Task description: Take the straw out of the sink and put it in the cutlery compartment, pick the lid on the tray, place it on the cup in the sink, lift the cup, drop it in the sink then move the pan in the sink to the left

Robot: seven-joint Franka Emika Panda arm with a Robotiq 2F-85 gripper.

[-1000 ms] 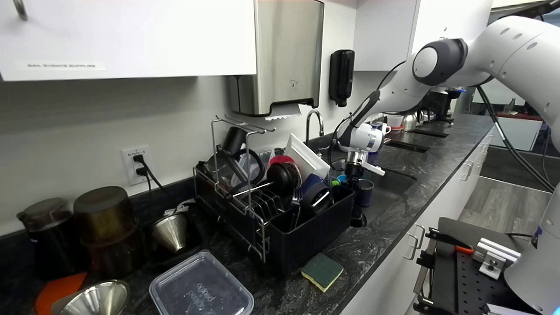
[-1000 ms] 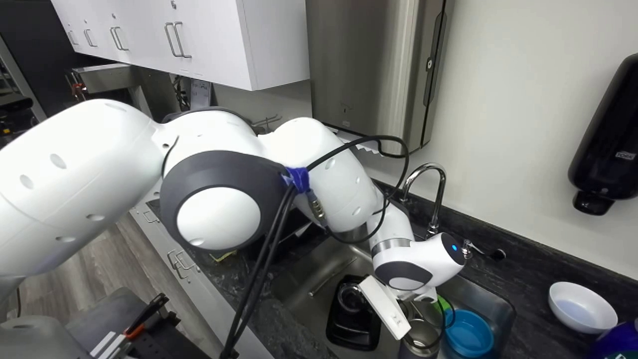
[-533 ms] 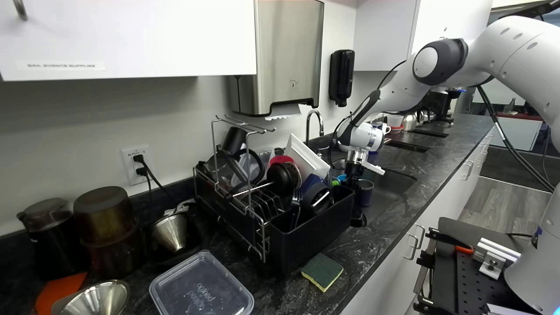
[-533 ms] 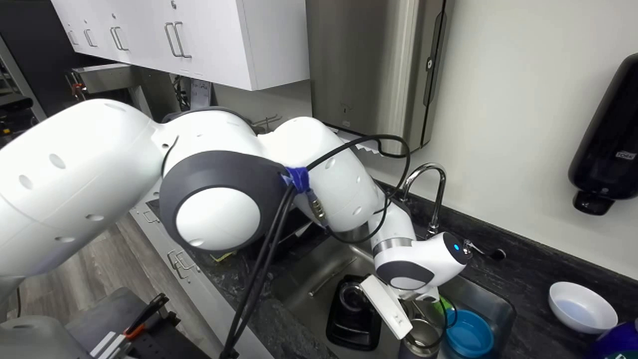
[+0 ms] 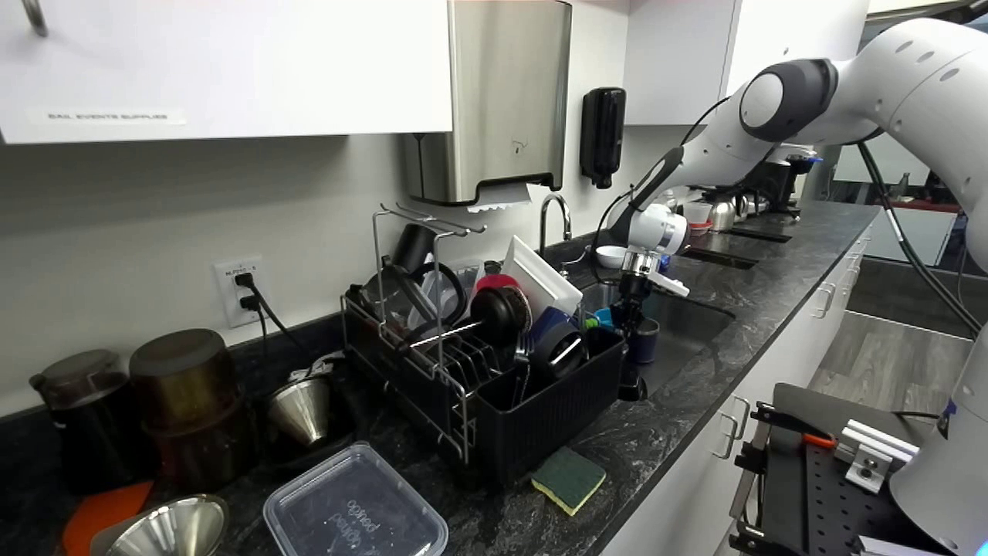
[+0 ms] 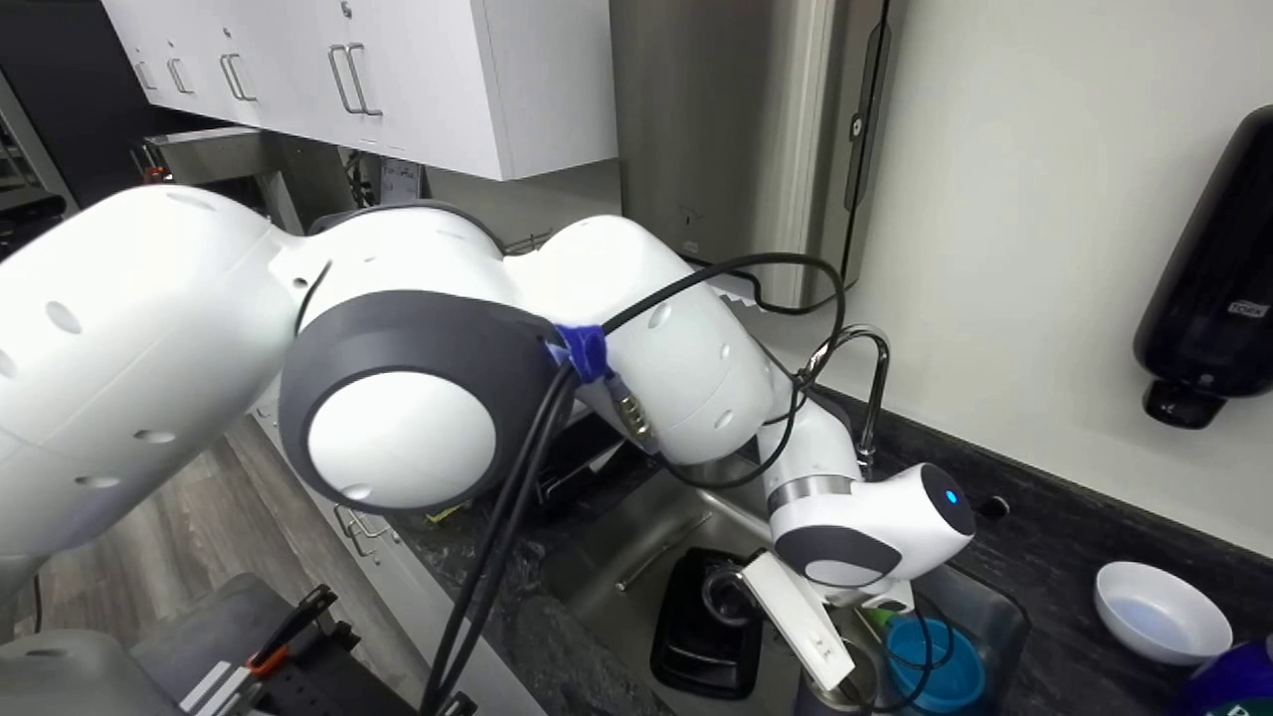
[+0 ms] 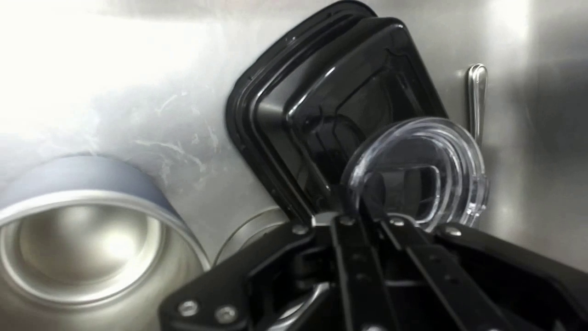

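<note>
A black two-fingered gripper (image 7: 363,210) pinches a round, clear plastic lid (image 7: 415,177) by its lower-left rim, centre-right in the wrist view; "TORK" marks a black wall dispenser (image 6: 1218,278), far right in an exterior view.

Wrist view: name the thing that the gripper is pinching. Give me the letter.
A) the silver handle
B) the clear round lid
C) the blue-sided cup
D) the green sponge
B, since the gripper has its fingers closed on the near edge of the clear round lid.
</note>
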